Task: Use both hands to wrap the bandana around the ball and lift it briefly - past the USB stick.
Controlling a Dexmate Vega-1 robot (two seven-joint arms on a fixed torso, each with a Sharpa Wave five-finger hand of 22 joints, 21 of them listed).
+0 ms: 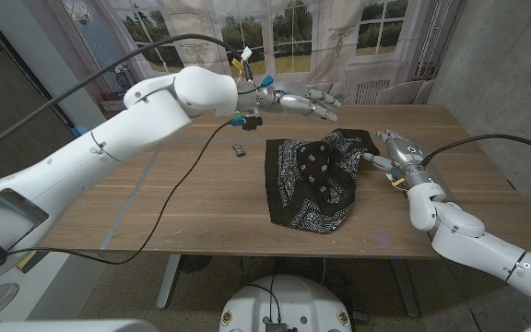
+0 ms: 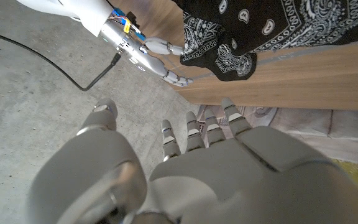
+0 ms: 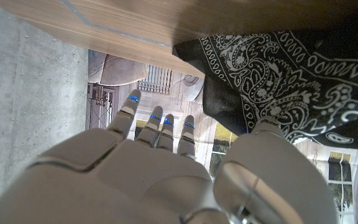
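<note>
A black paisley bandana [image 1: 313, 180] lies crumpled on the wooden table [image 1: 201, 198], humped toward its far right part; whatever is under the hump is hidden. A small dark USB stick [image 1: 238, 148] lies to its left. My left hand [image 1: 307, 101] hovers above the table's far side behind the bandana, fingers spread and holding nothing; the same left hand [image 2: 216, 168] fills the left wrist view. My right hand [image 1: 399, 155] sits at the bandana's right edge with fingers stretched out, a fingertip touching the cloth. The right wrist view has that right hand [image 3: 166, 162] beside the bandana [image 3: 291, 81].
A black cable [image 1: 178, 184] trails from the left wrist across the table's left half and over its front edge. Curtained windows and a chair stand behind the table. Bare wood lies left of and in front of the bandana.
</note>
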